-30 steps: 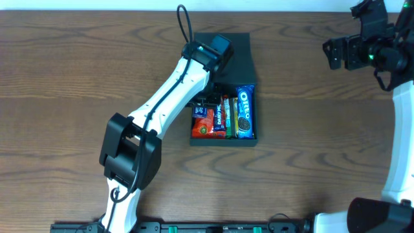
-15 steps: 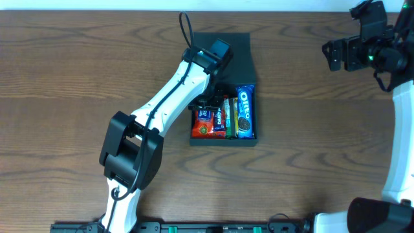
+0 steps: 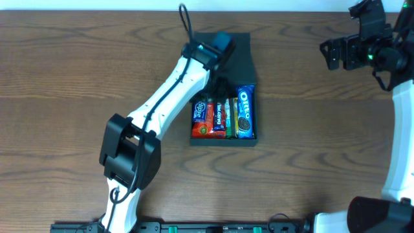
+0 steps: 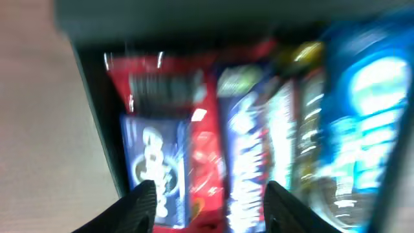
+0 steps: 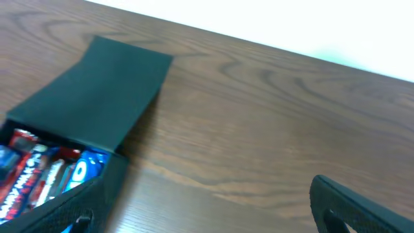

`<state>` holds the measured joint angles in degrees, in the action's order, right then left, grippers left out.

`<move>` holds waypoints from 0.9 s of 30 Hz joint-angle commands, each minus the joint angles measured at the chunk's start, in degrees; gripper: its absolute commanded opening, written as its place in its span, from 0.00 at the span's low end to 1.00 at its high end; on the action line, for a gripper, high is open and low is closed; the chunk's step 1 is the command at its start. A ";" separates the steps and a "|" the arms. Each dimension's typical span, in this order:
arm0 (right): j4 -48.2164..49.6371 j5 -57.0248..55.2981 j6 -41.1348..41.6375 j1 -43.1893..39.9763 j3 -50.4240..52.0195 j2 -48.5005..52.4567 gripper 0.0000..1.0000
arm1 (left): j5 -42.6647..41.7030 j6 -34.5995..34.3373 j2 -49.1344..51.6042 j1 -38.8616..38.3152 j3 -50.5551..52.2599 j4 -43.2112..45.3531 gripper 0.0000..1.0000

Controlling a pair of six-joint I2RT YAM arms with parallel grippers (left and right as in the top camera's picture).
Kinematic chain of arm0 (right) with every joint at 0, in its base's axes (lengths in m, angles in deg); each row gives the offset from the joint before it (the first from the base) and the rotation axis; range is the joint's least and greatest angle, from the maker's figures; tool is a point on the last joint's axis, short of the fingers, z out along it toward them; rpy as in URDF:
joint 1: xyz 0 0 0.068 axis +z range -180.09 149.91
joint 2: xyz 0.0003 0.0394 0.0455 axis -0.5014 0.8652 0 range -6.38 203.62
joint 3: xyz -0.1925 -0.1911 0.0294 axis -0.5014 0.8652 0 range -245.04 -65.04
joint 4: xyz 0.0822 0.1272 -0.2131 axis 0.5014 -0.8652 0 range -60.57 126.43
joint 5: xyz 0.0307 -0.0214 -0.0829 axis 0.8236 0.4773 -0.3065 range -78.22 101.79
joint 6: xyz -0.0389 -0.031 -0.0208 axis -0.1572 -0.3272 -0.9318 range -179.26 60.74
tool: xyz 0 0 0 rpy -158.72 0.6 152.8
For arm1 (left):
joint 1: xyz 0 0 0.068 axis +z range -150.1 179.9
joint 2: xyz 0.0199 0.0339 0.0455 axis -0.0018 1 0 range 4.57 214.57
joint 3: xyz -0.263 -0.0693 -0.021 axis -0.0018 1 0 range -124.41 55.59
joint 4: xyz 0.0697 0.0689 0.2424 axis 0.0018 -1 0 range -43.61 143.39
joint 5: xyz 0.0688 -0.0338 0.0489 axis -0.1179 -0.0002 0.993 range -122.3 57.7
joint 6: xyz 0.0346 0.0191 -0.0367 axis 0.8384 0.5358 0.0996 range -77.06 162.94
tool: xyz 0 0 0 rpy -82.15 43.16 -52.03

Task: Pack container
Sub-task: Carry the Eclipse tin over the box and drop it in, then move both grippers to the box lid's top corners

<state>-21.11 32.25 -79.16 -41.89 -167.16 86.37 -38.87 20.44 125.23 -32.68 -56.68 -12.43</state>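
Note:
The container (image 3: 223,142) is a dark green-black box in the table's middle, its flap lid (image 3: 237,53) lying open at the far side. Inside are a small blue-and-white packet (image 3: 202,109) on a red packet (image 3: 206,128), a blue bar (image 3: 219,116), a green bar (image 3: 229,116) and a blue Oreo pack (image 3: 244,111). My left gripper (image 3: 217,81) hangs open and empty over the box's far end. Its blurred wrist view shows its fingers (image 4: 210,194) above the packets (image 4: 155,168). My right gripper (image 3: 336,52) is open and empty, far right; its view (image 5: 213,207) shows the box (image 5: 110,97) at left.
The brown wooden table (image 3: 77,77) surrounds the box. My left arm (image 3: 162,103) stretches diagonally from the near left to the box. My right arm (image 3: 401,129) runs along the right edge.
My left gripper has drawn back from the box's left part toward the lid. The small blue-and-white packet it was over now lies uncovered on the red packet. The right arm has barely moved.

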 commanded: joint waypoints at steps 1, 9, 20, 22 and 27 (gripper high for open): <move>0.46 4.04 2.43 -0.55 0.59 3.74 0.99 | 5.27 -0.17 -1.49 2.43 -6.34 1.66 0.68; 3.23 18.18 11.02 0.52 0.59 17.27 0.70 | -3.72 -3.32 -0.50 17.40 -7.89 8.96 0.49; 8.81 17.94 25.27 6.36 0.59 32.79 0.01 | -9.70 -2.75 7.43 25.49 -7.87 12.63 0.06; 9.05 17.94 25.70 7.69 0.57 34.42 0.01 | -13.40 -2.32 10.10 25.44 -7.87 13.27 0.06; 10.29 17.92 28.24 10.58 0.57 37.64 0.01 | -20.74 -2.47 15.82 25.44 -7.87 14.40 0.05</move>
<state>-11.40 48.89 -54.07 -32.92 -166.88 122.17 -53.40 17.49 138.76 -7.28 -64.11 1.56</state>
